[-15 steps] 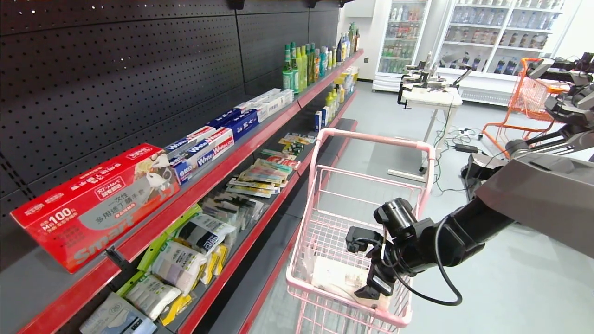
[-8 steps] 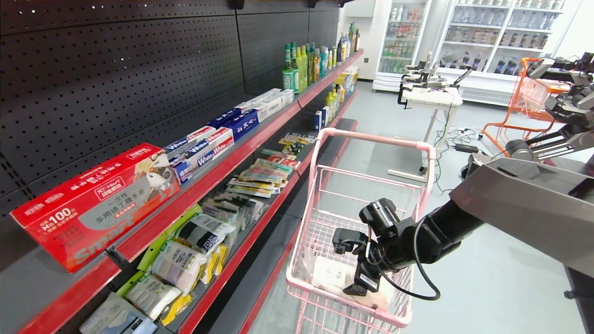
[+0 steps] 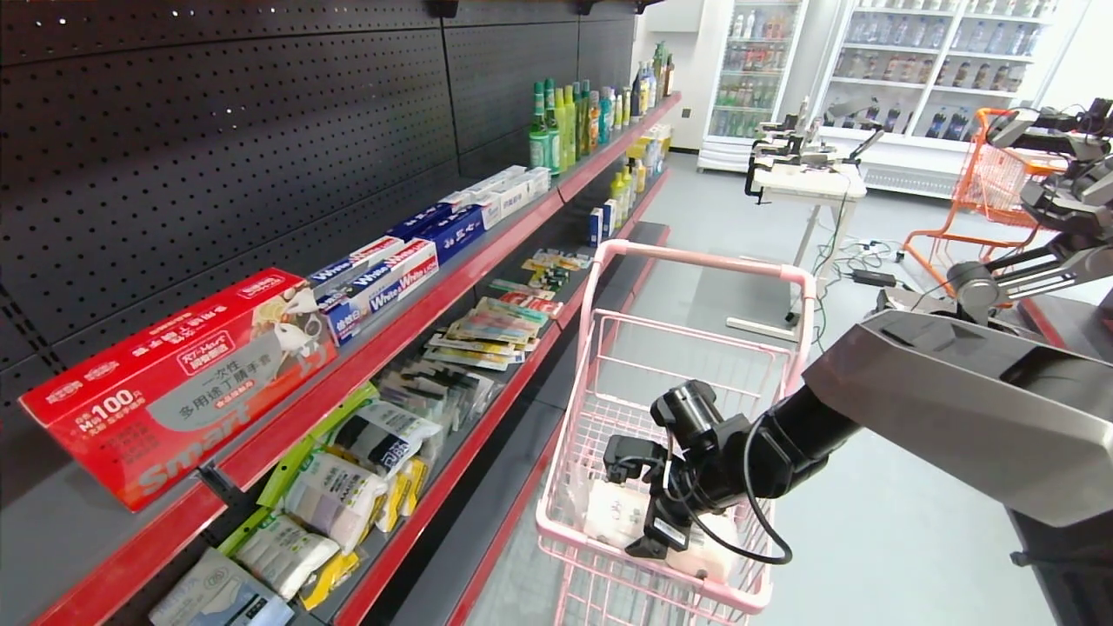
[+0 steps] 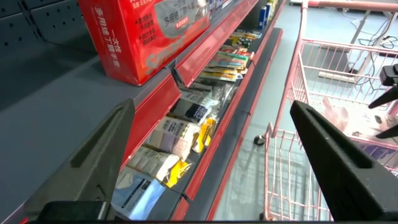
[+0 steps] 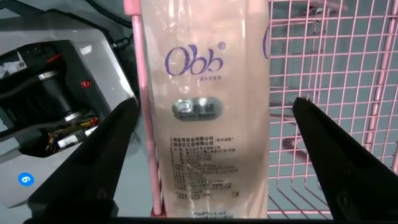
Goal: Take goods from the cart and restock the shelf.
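Note:
A pink wire cart [image 3: 696, 261] stands beside the red-edged shelf [image 3: 487, 252]. In its near corner lies a pale plastic-wrapped package [image 3: 609, 515]. My right gripper [image 3: 635, 500] is down inside the cart, open, with one finger on each side of that package. The right wrist view shows the package [image 5: 202, 124] running lengthwise between the spread fingers [image 5: 81, 174] of my right gripper [image 5: 208, 168], against the cart's pink rail. My left gripper [image 4: 211, 168] is open and empty, hanging in the aisle near the shelf edge, below the red box [image 4: 146, 31].
The upper shelf holds a large red box [image 3: 183, 374], toothpaste boxes [image 3: 383, 278] and green bottles [image 3: 556, 122]. Soft packets [image 3: 348, 487] fill the lower shelf. Farther off are a white table [image 3: 809, 183] and an orange cart [image 3: 991, 183].
My right arm has moved left and lower into the cart, bringing the open gripper from the package's right end to astride it. Cart and shelf goods are unmoved.

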Robot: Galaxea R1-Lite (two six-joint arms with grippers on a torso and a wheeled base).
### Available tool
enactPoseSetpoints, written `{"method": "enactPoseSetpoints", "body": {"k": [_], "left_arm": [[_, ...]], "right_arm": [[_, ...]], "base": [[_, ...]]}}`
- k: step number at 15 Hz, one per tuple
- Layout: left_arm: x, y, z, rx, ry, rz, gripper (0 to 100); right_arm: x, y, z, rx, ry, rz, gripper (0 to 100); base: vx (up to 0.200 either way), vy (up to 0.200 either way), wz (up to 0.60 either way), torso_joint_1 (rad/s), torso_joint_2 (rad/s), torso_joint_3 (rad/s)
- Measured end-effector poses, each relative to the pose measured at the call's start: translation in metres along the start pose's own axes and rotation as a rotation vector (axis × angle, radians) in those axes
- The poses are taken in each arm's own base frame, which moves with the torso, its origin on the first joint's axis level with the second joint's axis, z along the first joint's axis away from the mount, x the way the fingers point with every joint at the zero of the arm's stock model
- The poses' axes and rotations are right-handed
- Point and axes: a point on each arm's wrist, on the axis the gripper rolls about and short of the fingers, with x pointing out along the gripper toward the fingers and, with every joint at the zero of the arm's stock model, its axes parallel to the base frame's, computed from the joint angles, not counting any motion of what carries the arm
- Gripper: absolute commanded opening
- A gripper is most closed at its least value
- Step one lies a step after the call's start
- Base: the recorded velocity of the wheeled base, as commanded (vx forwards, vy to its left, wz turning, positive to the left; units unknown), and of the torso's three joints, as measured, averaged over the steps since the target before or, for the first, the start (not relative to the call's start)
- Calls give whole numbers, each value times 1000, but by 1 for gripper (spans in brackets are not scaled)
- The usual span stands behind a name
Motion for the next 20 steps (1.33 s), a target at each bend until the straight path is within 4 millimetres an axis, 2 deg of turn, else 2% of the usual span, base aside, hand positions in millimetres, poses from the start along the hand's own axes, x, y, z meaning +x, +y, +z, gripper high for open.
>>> {"method": "enactPoseSetpoints", "body": {"k": [17, 20], "left_arm": [[0, 0, 0, 0, 0, 1, 100], [0, 0, 0, 0, 0, 1, 100]], "right_arm": [[32, -9, -1, 7, 11, 2, 100], [35, -10, -1, 7, 11, -2, 100]], "base": [[0, 0, 0, 0, 0, 0], [0, 0, 0, -128, 282, 152]]}}
